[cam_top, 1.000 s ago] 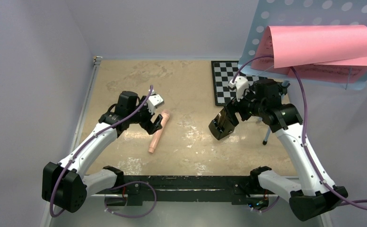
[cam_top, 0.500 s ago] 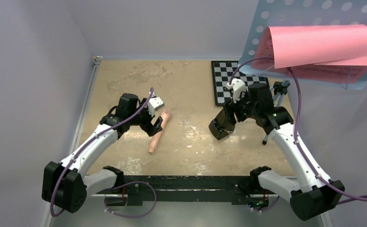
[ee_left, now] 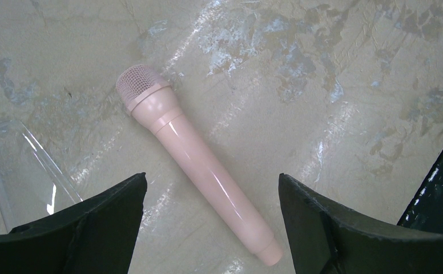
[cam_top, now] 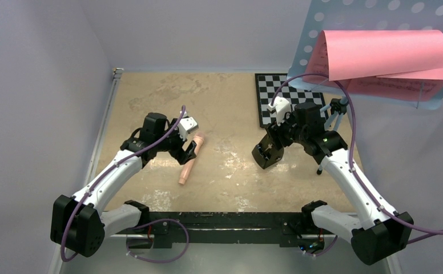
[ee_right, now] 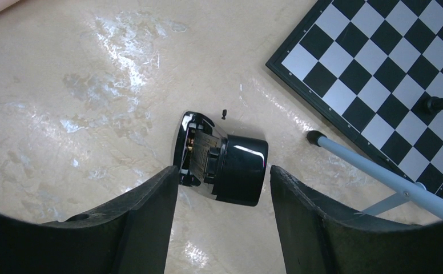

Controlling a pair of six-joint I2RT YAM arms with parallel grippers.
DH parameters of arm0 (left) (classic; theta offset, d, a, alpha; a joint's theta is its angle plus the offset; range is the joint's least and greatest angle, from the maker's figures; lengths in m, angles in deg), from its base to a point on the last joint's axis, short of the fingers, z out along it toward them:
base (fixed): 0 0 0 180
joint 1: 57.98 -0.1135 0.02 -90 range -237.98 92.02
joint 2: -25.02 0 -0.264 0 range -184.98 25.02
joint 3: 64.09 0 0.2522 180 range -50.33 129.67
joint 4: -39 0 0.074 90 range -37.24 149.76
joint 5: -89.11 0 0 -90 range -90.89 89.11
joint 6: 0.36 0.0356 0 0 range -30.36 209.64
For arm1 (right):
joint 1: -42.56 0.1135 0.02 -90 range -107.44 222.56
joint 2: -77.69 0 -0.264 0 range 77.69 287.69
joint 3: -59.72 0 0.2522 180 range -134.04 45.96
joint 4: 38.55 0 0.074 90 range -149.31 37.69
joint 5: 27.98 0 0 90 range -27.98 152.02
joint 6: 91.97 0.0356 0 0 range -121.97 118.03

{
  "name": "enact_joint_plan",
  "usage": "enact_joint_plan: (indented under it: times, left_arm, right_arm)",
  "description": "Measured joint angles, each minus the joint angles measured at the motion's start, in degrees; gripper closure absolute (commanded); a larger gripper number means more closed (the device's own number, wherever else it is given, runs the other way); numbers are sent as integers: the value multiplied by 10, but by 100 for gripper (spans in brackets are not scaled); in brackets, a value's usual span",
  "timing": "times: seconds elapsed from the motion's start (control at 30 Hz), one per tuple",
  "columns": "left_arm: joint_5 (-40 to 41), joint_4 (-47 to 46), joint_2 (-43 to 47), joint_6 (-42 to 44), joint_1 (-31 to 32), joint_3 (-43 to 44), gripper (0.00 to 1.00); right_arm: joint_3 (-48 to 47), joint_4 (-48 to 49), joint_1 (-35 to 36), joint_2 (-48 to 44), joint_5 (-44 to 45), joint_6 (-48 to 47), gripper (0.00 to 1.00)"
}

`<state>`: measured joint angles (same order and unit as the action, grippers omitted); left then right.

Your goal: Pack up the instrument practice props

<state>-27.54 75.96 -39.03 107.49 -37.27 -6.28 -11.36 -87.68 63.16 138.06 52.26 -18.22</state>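
The peach-pink microphone (ee_left: 199,171) lies flat on the bench (cam_top: 225,97), left of centre. The left end effector (ee_left: 212,180) hovers over it, its fingers spread wide, one on each side and neither touching. A clear plastic piece (ee_left: 19,165) lies just beside the left finger. The black metronome (ee_right: 230,165) sits right of centre beneath the fingers of the right end effector (ee_right: 224,170). They hover above it, still open, and do not grip it. Crowding that side are a tripod leg (ee_right: 373,171) just beyond the metronome and the chessboard (cam_top: 270,97) behind it. The blue music stand (cam_top: 379,14) with its pink pages (cam_top: 385,54) overhangs the far right corner. The bench's middle and far left lie open, with walls close around.
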Motion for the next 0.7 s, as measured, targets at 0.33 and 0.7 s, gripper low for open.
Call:
enact_joint_plan:
  times: [0.33, 0.7]
  left_arm:
    - [0, 0, 0, 4, 0, 0, 11]
    - [0, 2, 1, 13, 0, 0, 13]
  right_arm:
    - [7, 20, 17, 5, 1, -3, 54]
    - [14, 30, 30, 6, -7, 7, 86]
